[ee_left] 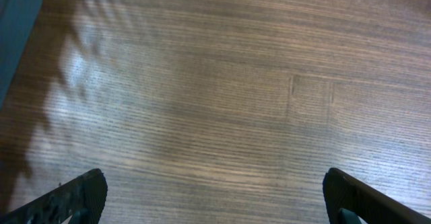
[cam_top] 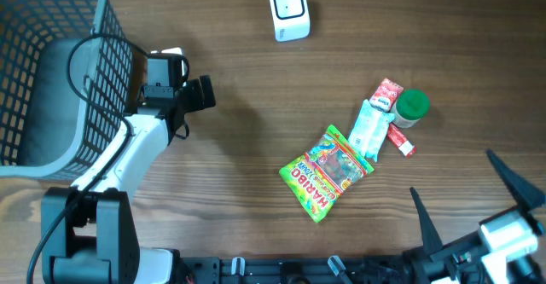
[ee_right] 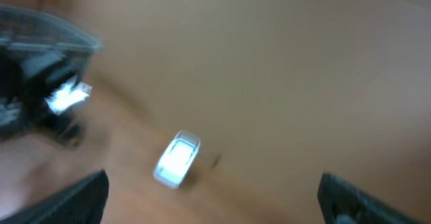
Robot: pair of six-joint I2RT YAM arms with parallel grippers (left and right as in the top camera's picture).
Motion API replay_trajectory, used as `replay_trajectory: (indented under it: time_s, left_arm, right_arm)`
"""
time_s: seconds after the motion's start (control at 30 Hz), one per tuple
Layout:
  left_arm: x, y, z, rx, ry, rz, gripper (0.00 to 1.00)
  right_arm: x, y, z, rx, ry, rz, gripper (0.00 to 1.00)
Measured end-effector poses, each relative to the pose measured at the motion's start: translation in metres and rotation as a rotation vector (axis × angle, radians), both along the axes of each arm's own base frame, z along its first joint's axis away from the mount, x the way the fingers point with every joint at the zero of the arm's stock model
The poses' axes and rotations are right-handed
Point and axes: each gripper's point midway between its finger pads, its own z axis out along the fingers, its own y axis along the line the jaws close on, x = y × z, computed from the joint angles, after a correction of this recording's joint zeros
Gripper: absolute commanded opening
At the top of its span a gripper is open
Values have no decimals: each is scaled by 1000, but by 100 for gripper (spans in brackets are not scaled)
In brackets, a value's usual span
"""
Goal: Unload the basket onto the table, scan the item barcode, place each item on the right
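One white boxy scanner point(cam_top: 288, 9) top centre, one colourful Haribo candy bag point(cam_top: 327, 172) centre-right, one green-capped jar point(cam_top: 411, 108) (far right); both jaws spread wide, empty.

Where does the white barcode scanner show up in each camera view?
Overhead: the scanner stands at top centre.
Left wrist: not in it; this view shows bare table.
Right wrist: the scanner, blurred, sits low, left of centre.
Shared landmark: the grey basket, far left overhead, upper left in the right wrist view.
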Motion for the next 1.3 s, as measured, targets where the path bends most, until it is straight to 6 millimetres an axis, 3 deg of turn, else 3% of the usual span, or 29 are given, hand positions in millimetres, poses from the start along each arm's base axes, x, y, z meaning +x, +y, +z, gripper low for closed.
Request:
replay_trajectory:
  time_s: [0.1,0.23,0.3,0.43,0.5,0.6,0.67,1.3]
  left_arm:
    - [0,0,0,0,-1,0,100]
    - [0,0,0,0,-1,0,100]
    - [0,0,0,0,-1,0,100]
    - [0,0,0,0,-1,-1,100]
    - [0,0,0,0,-1,0,100]
    - [0,0,0,0,-1,0,100]
    - [0,0,0,0,-1,0,100]
    - [0,0,0,0,-1,0,100]
  right_arm:
    - [20,-4,-29,12,-106,-61,100]
    - [50,-4,-44,108,-299,-76,100]
    - [63,-5,-62,191,-326,-63,100]
    - [92,-12,-123,322,-204,-78,99]
    - [106,-13,-166,347,-77,-100,100]
    - [112,-14,-194,349,45,-125,100]
    - [115,-15,-231,334,192,-158,100]
    - [116,-16,-234,329,203,-167,100]
